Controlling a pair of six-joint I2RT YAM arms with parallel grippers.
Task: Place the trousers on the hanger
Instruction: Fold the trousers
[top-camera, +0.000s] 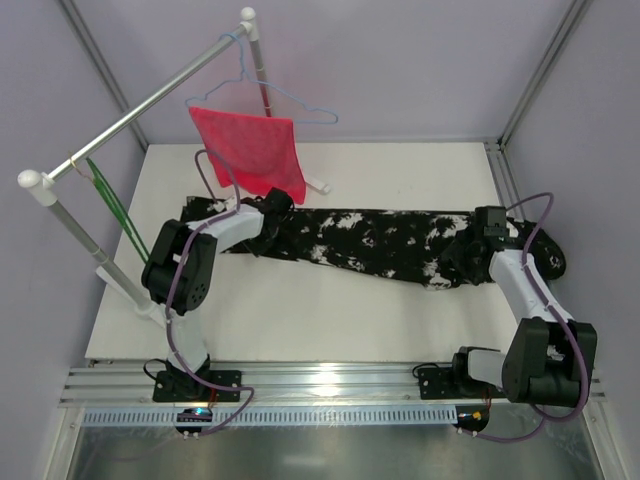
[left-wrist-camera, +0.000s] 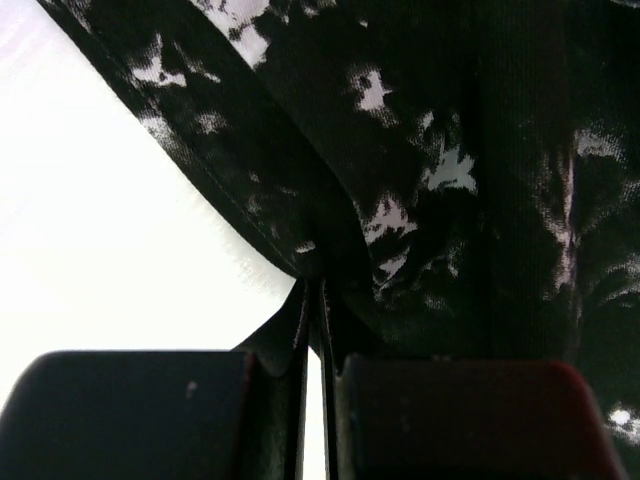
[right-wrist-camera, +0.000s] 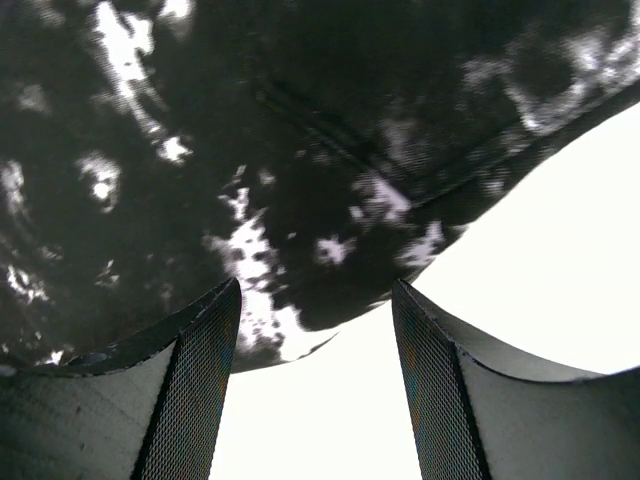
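Black fabric with white splotches is pinched in the left gripper (left-wrist-camera: 318, 352), its jaws pressed together on a fold at the edge of the trousers (top-camera: 370, 240). From above, that gripper sits at the garment's 9 o'clock end. The right gripper (right-wrist-camera: 315, 310) stands wide, its 2 mesh-faced fingers (right-wrist-camera: 195, 390) well apart. The trousers' edge reaches just between their tips, unclamped, with bare table (top-camera: 330, 320) showing below it. From above it is at the garment's 3 o'clock end. The trousers lie in a long band across the middle of the table, running 9 to 3 o'clock. The hanger (top-camera: 118, 212) hangs from a rail (top-camera: 140, 110) at the table's 9 o'clock side, apart from the trousers. A red cloth (top-camera: 255, 150) on a blue hanger (top-camera: 290, 100) hangs from the same rail toward 11 o'clock, its lower corner near the left gripper.
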